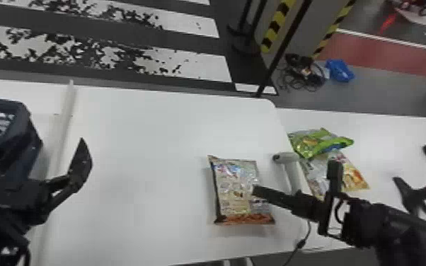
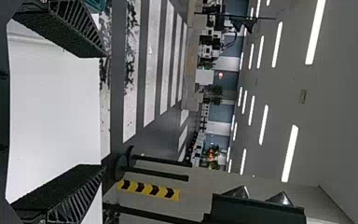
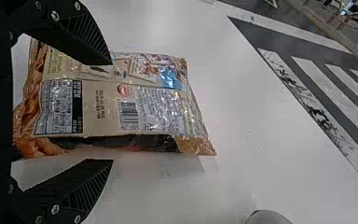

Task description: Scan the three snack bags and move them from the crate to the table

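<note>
One snack bag (image 1: 239, 187) lies flat on the white table, barcode side up. In the head view my right gripper (image 1: 295, 179) is over its right side. The right wrist view shows that bag (image 3: 135, 107) with my open right gripper (image 3: 112, 112) above it, one finger over the bag and the other beside its edge. A green bag (image 1: 315, 143) rests partly on another snack bag (image 1: 353, 177) on the right-hand table. My left gripper (image 1: 56, 136) is open beside the dark blue crate (image 1: 21, 106); in its wrist view the left gripper (image 2: 105, 111) has nothing between its fingers.
A white scanner (image 1: 288, 158) stands between the bag and the right-hand table, with a cable near the front edge. A black tool-like object (image 1: 415, 198) lies at the far right. A raised white strip (image 1: 62, 131) separates crate and main table.
</note>
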You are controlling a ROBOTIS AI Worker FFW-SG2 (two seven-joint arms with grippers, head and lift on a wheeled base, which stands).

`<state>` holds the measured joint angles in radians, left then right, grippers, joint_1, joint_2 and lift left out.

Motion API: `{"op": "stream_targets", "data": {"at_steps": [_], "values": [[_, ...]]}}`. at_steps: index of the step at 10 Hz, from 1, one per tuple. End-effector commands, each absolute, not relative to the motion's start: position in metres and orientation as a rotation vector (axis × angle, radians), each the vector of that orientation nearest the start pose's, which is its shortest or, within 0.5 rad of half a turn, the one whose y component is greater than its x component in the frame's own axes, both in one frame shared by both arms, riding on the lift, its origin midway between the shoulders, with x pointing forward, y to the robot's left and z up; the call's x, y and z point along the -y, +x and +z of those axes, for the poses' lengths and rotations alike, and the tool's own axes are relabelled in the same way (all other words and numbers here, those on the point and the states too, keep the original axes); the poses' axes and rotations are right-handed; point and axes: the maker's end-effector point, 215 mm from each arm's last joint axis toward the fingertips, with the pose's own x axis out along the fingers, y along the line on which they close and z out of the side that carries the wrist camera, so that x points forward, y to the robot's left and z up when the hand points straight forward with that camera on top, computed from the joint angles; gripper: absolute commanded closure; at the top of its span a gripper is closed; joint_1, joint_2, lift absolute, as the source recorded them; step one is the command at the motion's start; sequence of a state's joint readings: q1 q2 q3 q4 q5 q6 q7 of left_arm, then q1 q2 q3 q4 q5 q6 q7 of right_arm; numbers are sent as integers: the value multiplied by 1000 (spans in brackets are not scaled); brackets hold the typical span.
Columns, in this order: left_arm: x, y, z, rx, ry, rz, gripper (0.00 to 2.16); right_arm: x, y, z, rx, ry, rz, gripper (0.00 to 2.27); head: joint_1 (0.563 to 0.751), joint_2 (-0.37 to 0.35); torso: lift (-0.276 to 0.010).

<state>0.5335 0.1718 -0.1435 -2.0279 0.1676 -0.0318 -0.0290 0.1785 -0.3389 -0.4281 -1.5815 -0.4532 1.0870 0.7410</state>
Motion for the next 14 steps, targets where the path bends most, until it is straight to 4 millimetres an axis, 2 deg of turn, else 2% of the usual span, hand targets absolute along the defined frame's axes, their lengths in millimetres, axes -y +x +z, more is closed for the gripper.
{"op": "stream_targets", "data": {"at_steps": [1, 2, 3, 6, 8, 10, 12, 13, 14], "values": [[-159, 423, -360, -73, -88, -228, 19, 345, 390, -540, -893, 632, 392, 255, 695, -269, -62], [-159, 422, -362, -76, -88, -227, 19, 344, 390, -550, -925, 562, 401, 1372, 695, -256, -62], [-158, 422, -365, -80, -88, -228, 19, 344, 386, -562, -969, 525, 398, 2182, 695, -252, -62], [-158, 421, -366, -75, -95, -227, 19, 337, 379, -571, -981, 489, 428, 2233, 695, -253, -62], [-160, 421, -368, -68, -100, -224, 19, 327, 370, -557, -972, 520, 451, 2233, 695, -248, -62], [-167, 419, -367, -69, -77, -216, 19, 327, 364, -527, -919, 593, 464, 2236, 695, -236, -62], [-172, 415, -365, -68, -60, -220, 19, 341, 373, -495, -813, 672, 456, 2236, 695, -231, -62], [-173, 414, -369, -76, -60, -218, 19, 359, 390, -471, -703, 703, 431, 2236, 695, -235, -62], [-172, 414, -371, -79, -64, -218, 19, 392, 421, -440, -483, 689, 367, 2236, 695, -246, -62]]}}
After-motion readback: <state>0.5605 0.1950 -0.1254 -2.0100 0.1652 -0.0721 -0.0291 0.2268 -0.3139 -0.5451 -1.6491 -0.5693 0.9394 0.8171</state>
